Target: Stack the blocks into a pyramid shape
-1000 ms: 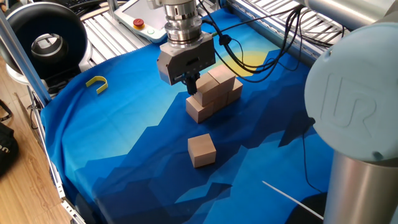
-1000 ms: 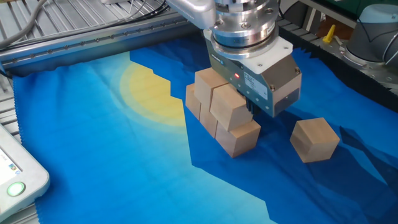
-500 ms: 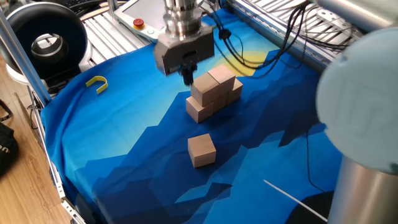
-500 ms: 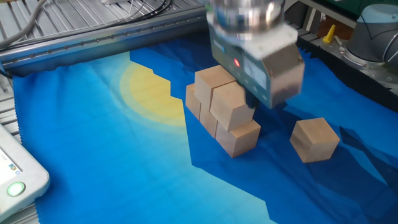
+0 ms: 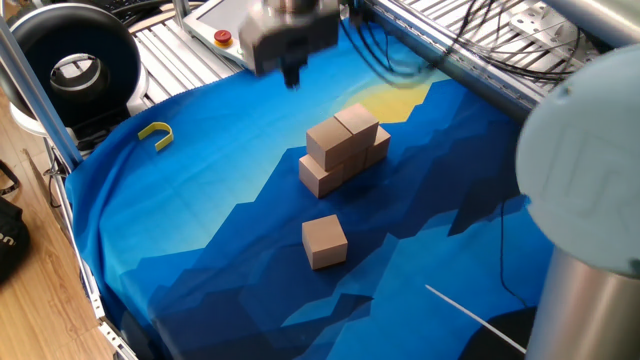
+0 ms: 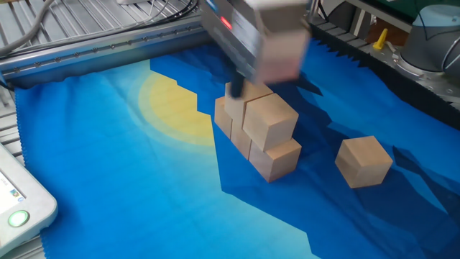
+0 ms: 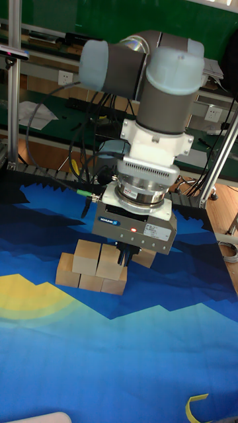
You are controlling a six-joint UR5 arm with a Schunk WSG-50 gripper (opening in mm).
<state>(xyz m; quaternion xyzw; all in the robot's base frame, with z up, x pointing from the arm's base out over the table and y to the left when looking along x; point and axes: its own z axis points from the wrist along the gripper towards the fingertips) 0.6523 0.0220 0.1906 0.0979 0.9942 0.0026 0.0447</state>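
Observation:
Five blocks form a stack (image 5: 343, 150) (image 6: 260, 132) (image 7: 92, 268) on the blue cloth, three in the bottom row and two on top. One more block (image 5: 324, 241) (image 6: 364, 160) lies apart on the cloth, and in the tall fixed view it peeks out behind the fingers (image 7: 143, 258). My gripper (image 5: 292, 77) (image 6: 236, 88) (image 7: 123, 255) hangs blurred above the stack, clear of the blocks. Its fingers look close together and hold nothing.
A small yellow hook (image 5: 157, 133) (image 7: 198, 404) lies near the cloth's left edge. A white pendant with a red button (image 5: 222, 28) and a black round unit (image 5: 75, 65) sit beyond the cloth. Cables (image 5: 400, 60) trail over the back of the table.
The gripper has lifted from beside the upper blocks and drifted up and back-left. The stack and the loose block have stayed in place.

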